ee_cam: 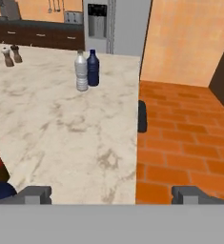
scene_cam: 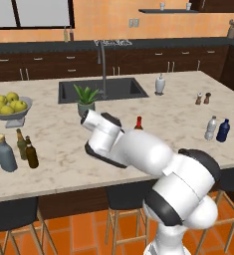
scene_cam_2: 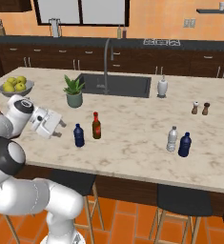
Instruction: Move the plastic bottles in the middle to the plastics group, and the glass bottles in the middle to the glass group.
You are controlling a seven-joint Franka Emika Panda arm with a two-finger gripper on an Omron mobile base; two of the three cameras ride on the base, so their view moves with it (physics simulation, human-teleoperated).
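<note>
**Open gripper beside the two middle bottles, near the counter's front edge**

Nearest, over the front edge of the counter (scene_cam_2: 132, 147), toward its left end: gripper (scene_cam_2: 60, 129), jaws wide apart, nothing between them. Points along the counter toward the right end, as judged from the hand view, with fingertips (ee_cam: 35, 194) well above the marble, tilted down toward it. Likely lined up for a side-on grab.

Just right of the gripper, close but apart from it: squat navy bottle (scene_cam_2: 78, 135) with a blue cap, upright. Beside that, slightly further back: red-capped brown bottle (scene_cam_2: 96, 126), upright. Both in the middle of the front strip, so both left to sort; navy goes right, red-capped goes left.

At the left end, near the front edge: glass group, i.e. grey-blue corked bottle (scene_cam: 5, 154) and thin olive-green bottle (scene_cam: 21, 143), with plain brown bottle (scene_cam: 32, 153) just beside them. Looks already delivered. Packed tight, presumably so the group reads as one cluster.

At the right end: plastics group, pale clear bottle (scene_cam_2: 172, 139) and dark blue bottle (scene_cam_2: 184, 145), close side by side, room around them for the navy one.

Further back: potted plant (scene_cam_2: 74, 91) by the sink (scene_cam_2: 114, 85), fruit bowl (scene_cam: 10, 110) at the left end, white dispenser (scene_cam_2: 162, 87), salt and pepper shakers (scene_cam_2: 200, 108) toward the back right corner.

Writing: none readable. Possibly a label patch on the red-capped bottle, too small to tell. No brands made out.
</note>
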